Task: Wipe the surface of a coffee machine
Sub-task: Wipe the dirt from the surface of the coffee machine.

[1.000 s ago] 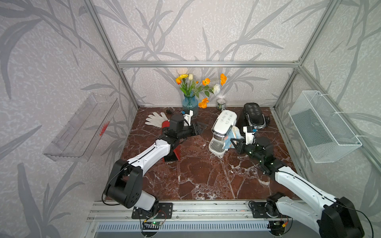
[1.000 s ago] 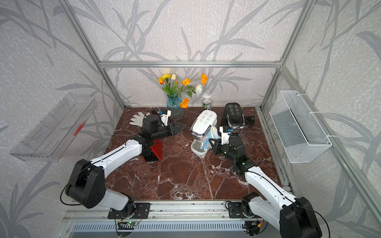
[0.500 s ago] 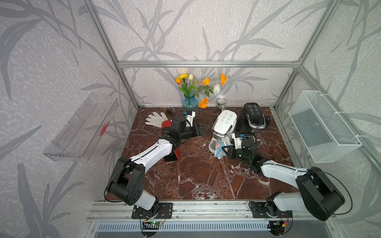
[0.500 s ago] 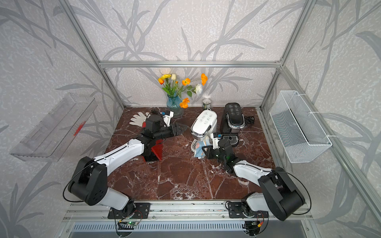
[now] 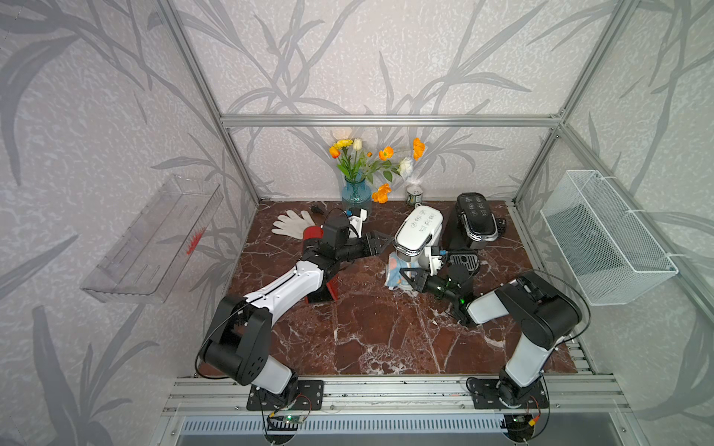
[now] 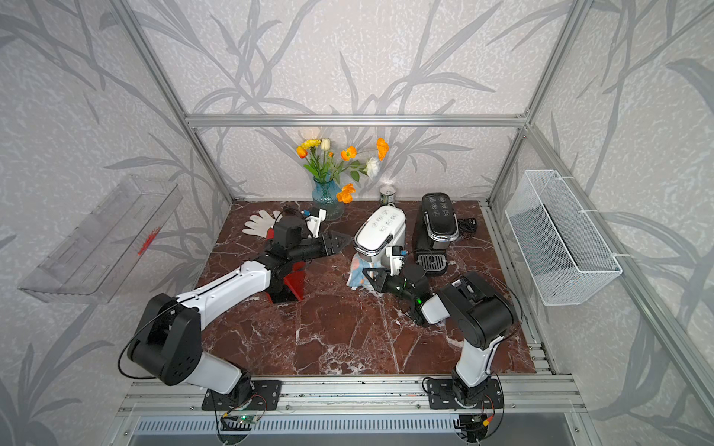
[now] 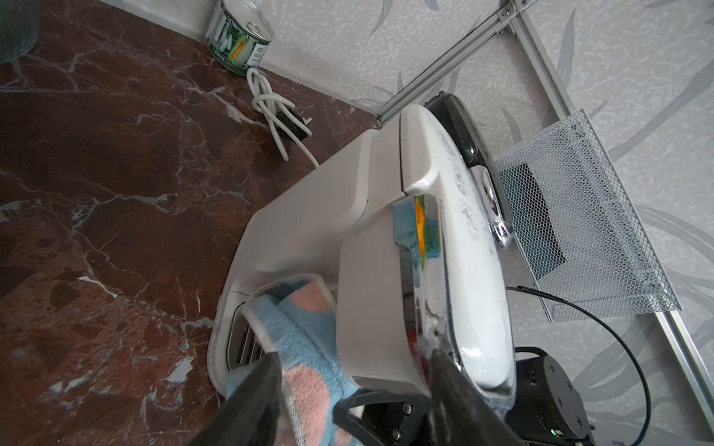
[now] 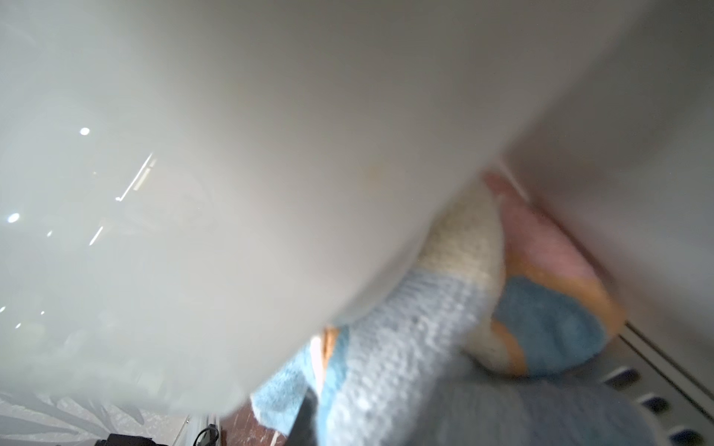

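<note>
Right gripper (image 5: 402,273) dropped, pinching towel (image 5: 392,268) under white coffee machine (image 5: 419,228) head.
Left gripper (image 5: 380,242) spread alongside; keep towel pressed ahead.

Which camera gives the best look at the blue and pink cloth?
The left wrist view: the cloth is sharp, over the white coffee machine's drip tray. The right wrist view shows it close but blurred; both top views show a small patch.
</note>
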Robot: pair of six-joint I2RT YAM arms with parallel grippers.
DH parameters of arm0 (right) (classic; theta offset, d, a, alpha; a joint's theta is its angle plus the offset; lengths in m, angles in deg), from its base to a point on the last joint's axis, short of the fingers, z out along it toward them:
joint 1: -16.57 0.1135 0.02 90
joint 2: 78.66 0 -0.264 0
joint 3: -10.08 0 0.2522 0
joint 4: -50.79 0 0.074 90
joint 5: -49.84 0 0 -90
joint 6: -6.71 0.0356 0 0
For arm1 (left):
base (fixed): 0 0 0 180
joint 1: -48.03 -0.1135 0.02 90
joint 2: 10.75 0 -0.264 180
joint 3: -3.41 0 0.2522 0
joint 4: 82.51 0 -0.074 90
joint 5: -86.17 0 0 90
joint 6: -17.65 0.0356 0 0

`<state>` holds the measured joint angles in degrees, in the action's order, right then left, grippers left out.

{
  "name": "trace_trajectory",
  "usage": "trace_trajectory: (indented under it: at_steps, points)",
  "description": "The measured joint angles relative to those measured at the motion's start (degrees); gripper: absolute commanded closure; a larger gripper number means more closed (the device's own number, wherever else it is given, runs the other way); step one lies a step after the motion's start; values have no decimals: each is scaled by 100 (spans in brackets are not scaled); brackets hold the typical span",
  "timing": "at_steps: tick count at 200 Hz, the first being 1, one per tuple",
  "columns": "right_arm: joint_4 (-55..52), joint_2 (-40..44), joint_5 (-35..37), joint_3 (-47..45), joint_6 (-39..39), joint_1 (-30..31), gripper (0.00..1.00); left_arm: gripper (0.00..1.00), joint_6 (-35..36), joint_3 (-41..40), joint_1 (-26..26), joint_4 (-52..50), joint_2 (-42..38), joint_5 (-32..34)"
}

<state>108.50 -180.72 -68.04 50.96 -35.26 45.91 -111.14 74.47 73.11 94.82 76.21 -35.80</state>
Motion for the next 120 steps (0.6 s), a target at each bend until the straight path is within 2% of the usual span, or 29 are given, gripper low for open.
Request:
trace_trajectory:
  at_steps: [62, 94, 120]
  points:
    - [138, 525, -114, -323, 28, 35, 100, 40, -37, 0, 0, 7, 26, -9]
    - [-157, 914, -149, -461, -2, 46, 100, 40, -74, 0, 0, 22, 37, -9]
    - [-767, 1539, -179, -588, -129, 46, 100, 40, -162, 31, 0, 118, 122, -9]
